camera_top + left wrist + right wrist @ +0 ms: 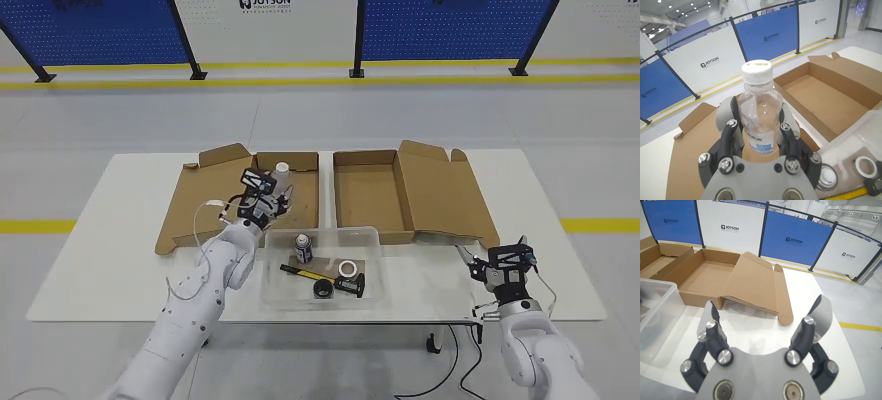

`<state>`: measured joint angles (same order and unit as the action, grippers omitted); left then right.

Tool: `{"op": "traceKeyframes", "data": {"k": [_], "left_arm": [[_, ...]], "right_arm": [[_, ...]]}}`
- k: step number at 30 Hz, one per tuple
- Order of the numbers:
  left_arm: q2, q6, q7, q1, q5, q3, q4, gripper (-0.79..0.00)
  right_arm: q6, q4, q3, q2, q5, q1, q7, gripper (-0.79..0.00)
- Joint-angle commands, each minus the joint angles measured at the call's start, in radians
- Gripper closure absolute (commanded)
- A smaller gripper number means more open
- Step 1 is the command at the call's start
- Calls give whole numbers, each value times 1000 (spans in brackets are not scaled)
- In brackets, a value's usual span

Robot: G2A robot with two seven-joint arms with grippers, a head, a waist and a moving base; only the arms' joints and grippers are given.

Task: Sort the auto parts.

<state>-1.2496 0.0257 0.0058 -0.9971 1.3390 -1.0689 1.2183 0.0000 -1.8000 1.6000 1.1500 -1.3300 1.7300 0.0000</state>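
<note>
Bottle [759,111]: clear glossy plastic; cap [756,72]: white ribbed plastic. Box [702,279]: matt brown cardboard. Bin [659,306]: frosted translucent plastic, smooth. Table [800,289]: smooth white, slight sheen.

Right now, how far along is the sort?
Done: nothing visibly; the left box and right box both look bare. In hand: the left gripper is shut on a clear bottle over the left box. Left: a can, yellow tool, white ring and black roll sit in the clear bin. The right gripper is open above the table.
</note>
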Motion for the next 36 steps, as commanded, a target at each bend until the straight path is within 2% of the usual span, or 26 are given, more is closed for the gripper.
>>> {"op": "traceKeyframes", "data": {"k": [1,10,19,21,22,23,24,25,31,36], "left_arm": [[-7,-13,11,24,9,14,-55,0],[-42,-31,69,114,-8,55,-258,0],[-73,-64,105,176,-35,74,-404,0],[-79,-64,113,183,-45,75,-422,-533],[-81,-61,115,186,-48,76,-430,-409],[-83,-58,120,189,-49,76,-439,-446],[-84,-56,122,192,-47,77,-448,-665],[-86,-55,124,195,-45,78,-456,-785],[-92,-84,126,200,-15,80,-465,-785],[-87,-112,141,168,12,66,-408,-785]], "right_arm": [[0,0,0,0,0,0,0,-785],[0,0,0,0,0,0,0,-785],[0,0,0,0,0,0,0,-785],[0,0,0,0,0,0,0,-785],[0,0,0,0,0,0,0,-785],[0,0,0,0,0,0,0,-785],[0,0,0,0,0,0,0,-785],[0,0,0,0,0,0,0,-785],[0,0,0,0,0,0,0,-785],[0,0,0,0,0,0,0,-785]]}}
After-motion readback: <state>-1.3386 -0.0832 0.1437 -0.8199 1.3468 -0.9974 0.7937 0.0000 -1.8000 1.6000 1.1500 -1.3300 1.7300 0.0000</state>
